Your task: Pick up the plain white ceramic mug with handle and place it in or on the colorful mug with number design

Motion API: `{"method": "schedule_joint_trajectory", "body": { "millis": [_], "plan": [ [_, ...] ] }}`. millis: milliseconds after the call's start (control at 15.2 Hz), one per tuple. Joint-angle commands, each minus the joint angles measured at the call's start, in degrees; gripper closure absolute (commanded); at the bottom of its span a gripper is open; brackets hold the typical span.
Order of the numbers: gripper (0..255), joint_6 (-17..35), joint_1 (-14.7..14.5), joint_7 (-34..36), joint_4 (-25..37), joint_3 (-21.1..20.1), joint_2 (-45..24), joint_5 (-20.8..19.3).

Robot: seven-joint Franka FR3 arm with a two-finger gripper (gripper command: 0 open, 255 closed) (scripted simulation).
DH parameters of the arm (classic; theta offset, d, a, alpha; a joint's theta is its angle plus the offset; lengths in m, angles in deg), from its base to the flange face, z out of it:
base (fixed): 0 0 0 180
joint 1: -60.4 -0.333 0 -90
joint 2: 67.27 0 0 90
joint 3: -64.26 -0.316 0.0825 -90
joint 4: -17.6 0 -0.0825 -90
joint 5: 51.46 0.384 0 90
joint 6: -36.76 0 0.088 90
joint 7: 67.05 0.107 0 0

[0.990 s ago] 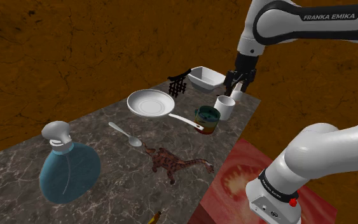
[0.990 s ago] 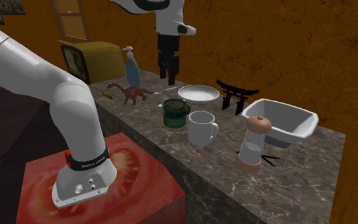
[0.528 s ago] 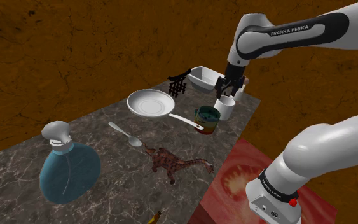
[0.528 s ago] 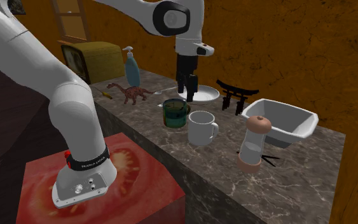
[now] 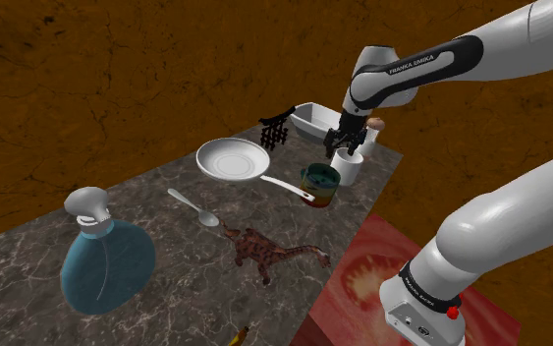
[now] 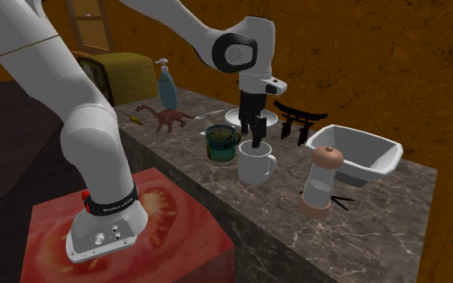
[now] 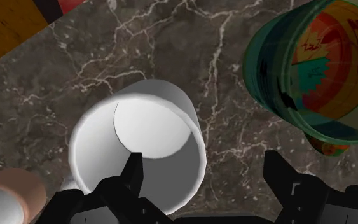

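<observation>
On the tabletop (image 6: 393, 217), the plain mug (image 6: 254, 165) is seen just beside the numbered mug (image 6: 220, 142), on its right in the second exterior view. The end effector (image 6: 256, 141) is positioned directly over the plain mug's rim. A pan (image 5: 233, 159) and gate model (image 6: 300, 120) are set behind.

Dark, white-veined marble desk (image 5: 146, 187) with the objects resting directly on it. At the far end in the shoulder view stand a white rectangular dish (image 5: 315, 120), a black torii-gate model (image 5: 277, 129) just beside it, and a clear bottle with a tan cap (image 6: 323, 181). Nearer the middle, a white mug (image 5: 348, 165) stands upright just beside a green-and-orange colourful mug (image 5: 320, 184). A white pan (image 5: 233, 159) lies near them, with its white handle reaching toward the colourful mug. Farther along lie a grey spoon (image 5: 193, 207), a brown dinosaur figure (image 5: 269, 251) and a blue bottle with a white top (image 5: 105, 260). A small yellow item (image 5: 237, 336) sits at the near edge.
</observation>
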Motion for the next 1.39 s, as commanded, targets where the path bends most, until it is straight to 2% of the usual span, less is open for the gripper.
{"method": "schedule_joint_trajectory", "body": {
  "millis": [0, 264, 726, 792, 1320],
  "plan": [
    [0, 2.0, 0.1, -0.1, -1.0, 0.1, -1.0, 0.0],
    [0, 5.2, 0.0, -0.2, -2.4, 0.3, -2.8, 0.1],
    [0, 5.2, 0.0, -0.2, -2.4, 0.3, -2.8, 0.1],
    [255, 5.2, 0.0, -0.2, -2.4, 0.3, -2.8, 0.1],
    [255, 5.2, 0.0, -0.2, -2.4, 0.3, -2.8, 0.1]
  ]
}}
